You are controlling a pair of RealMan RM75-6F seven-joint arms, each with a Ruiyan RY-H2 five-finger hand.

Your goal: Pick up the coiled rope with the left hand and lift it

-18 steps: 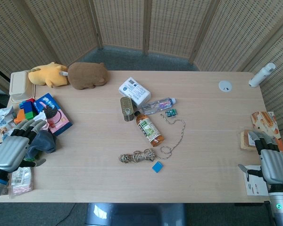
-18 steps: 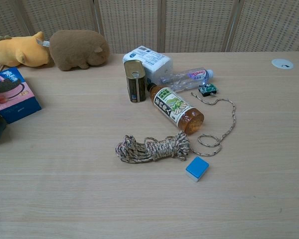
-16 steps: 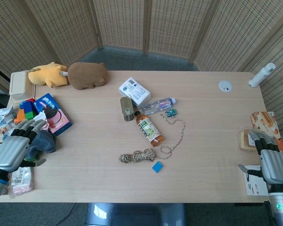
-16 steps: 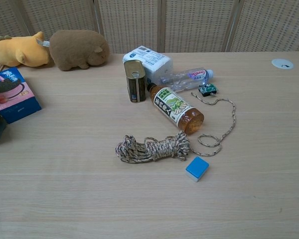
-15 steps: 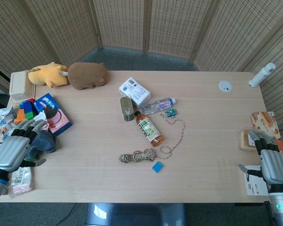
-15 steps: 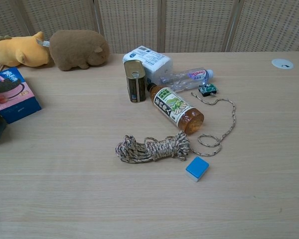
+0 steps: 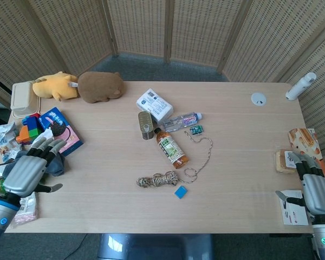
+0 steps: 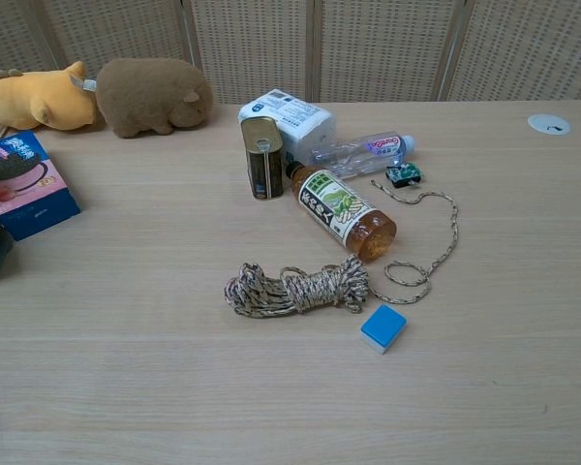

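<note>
Fingers (image 7: pixel 46 145) of left hand (image 7: pixel 26 174) spread apart, holding nothing, hovering over the tabletop's (image 7: pixel 244 162) left edge near the front-left corner, above a dark grey cloth (image 7: pixel 56 164). Right hand (image 7: pixel 318 194) off the right edge near the front-right corner, empty as far as visible; its fingers extended, thumb held apart.

Coiled rope (image 8: pixel 298 288) flat on the tabletop, a little toward the front edge from the middle, well apart from left hand. Long axis roughly parallel to the front edge; loose tail (image 8: pixel 443 232) trailing from the right end, looping back toward a small green-black object (image 8: pixel 403 174). Tea bottle (image 8: pixel 343 212) just behind, blue block (image 8: pixel 382 327) just in front.

Probably light, soft, limp, sagging when raised; tail likely to drag. Best gripped around the wrapped middle, across the long axis.
</note>
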